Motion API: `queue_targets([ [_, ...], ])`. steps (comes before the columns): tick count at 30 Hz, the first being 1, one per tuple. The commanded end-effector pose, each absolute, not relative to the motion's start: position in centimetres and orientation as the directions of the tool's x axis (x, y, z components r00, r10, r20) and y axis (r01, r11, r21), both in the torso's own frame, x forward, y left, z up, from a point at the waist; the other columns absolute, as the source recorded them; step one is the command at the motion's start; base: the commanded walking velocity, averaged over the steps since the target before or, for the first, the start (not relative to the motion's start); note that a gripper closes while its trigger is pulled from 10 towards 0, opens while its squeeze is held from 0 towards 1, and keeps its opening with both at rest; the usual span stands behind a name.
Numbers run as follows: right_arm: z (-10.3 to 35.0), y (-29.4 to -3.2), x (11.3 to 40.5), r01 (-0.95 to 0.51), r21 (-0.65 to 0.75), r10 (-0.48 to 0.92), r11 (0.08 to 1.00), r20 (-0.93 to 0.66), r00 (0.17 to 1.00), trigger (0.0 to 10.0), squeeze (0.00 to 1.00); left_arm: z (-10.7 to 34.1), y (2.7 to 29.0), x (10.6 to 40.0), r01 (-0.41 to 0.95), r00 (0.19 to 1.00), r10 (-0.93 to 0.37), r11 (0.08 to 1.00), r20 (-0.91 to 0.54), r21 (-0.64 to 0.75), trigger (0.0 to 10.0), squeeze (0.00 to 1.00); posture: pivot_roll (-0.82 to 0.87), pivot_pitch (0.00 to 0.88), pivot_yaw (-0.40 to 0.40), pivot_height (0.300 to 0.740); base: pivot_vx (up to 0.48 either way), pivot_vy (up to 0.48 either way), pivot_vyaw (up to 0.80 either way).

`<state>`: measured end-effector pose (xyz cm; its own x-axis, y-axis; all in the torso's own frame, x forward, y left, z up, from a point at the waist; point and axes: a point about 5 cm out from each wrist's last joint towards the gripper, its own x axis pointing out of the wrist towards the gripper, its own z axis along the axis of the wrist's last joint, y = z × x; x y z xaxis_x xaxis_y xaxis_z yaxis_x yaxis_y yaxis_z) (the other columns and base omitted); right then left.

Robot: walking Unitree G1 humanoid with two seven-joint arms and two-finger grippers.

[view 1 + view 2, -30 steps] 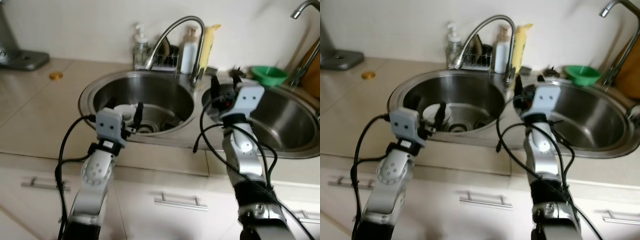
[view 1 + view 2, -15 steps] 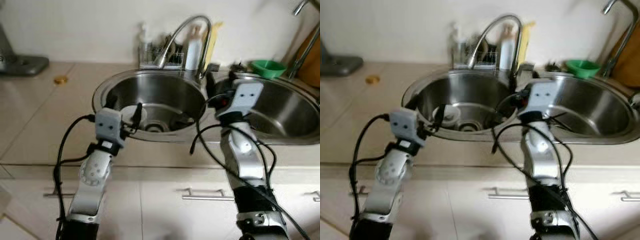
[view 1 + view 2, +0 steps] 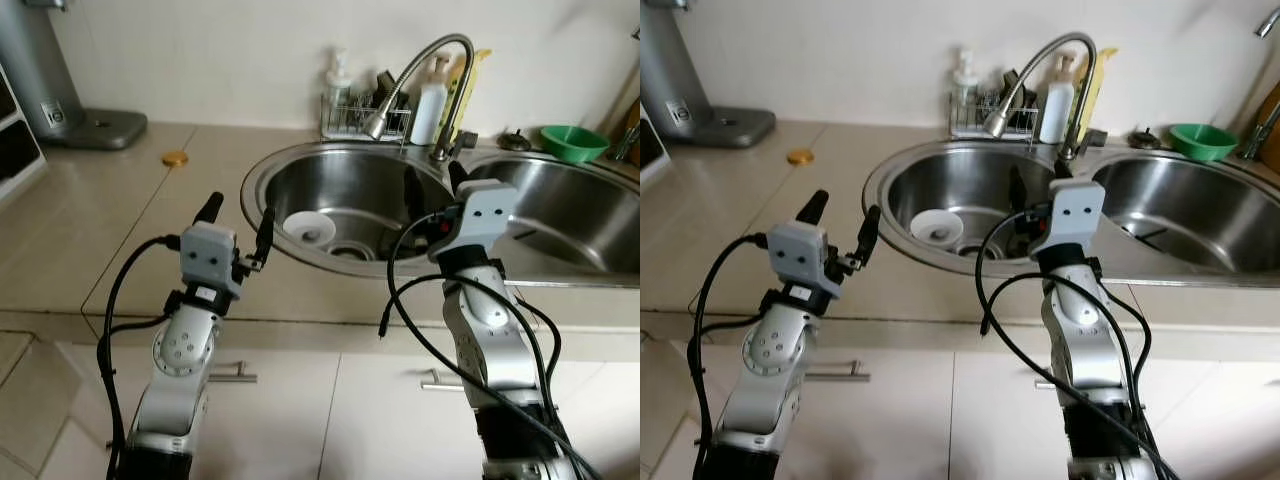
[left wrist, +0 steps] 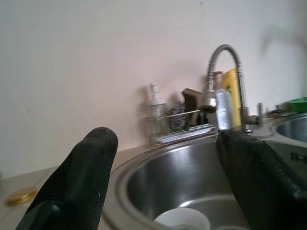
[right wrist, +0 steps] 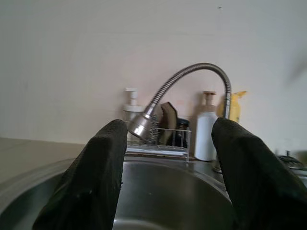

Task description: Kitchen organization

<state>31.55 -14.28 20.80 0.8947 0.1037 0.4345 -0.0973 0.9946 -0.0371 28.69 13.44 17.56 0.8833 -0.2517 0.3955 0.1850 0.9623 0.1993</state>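
Both claws spread wide, empty. I judge left claw [image 3: 236, 215] should reach over the round steel sink [image 3: 262, 175] rim, descending squarely onto small white bowl [image 3: 308, 228]; right claw [image 3: 430, 184] hovers.

The right sink basin [image 3: 590, 225] is cut off by the frame's right edge, and the right arm [image 3: 470, 215] hides part of the rim between the two basins. The grey appliance [image 3: 60, 70] on the desk is cropped at the top left corner. Items in the wire rack [image 3: 990, 112] behind the faucet [image 3: 1040, 70] are too small and crowded to identify. The white dish [image 4: 182, 219] is cut off at the lower edge of the left wrist view.
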Motion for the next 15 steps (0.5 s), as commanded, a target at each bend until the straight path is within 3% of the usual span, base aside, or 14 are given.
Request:
queue_targets([
  [1, 21.1, -14.8, 31.1, -0.067, -0.054, 0.084, 0.996, 0.449, 0.890, 10.0, 0.00, 17.8, 12.4, 28.6, 0.217, 0.865, -0.292, 0.951, 0.407, 0.219, 10.0, 0.00, 0.07, 0.000, -0.027, 0.740, 0.000, -0.480, -0.80],
  [10, 19.6, -15.0, 29.6, -0.068, -0.077, 0.094, 0.995, 0.411, 0.907, 10.0, 0.00, 17.9, 12.7, 28.4, 0.221, 0.860, -0.296, 0.950, 0.416, 0.219, 10.0, 0.00, 0.07, 0.000, -0.018, 0.740, 0.000, -0.480, -0.80],
  [15, 19.2, -15.4, 29.0, -0.053, -0.093, 0.086, 0.994, 0.398, 0.913, 10.0, 0.00, 17.8, 13.0, 28.3, 0.212, 0.865, -0.274, 0.959, 0.421, 0.188, 10.0, 0.00, 0.06, 0.000, -0.016, 0.740, 0.000, 0.000, -0.80],
])
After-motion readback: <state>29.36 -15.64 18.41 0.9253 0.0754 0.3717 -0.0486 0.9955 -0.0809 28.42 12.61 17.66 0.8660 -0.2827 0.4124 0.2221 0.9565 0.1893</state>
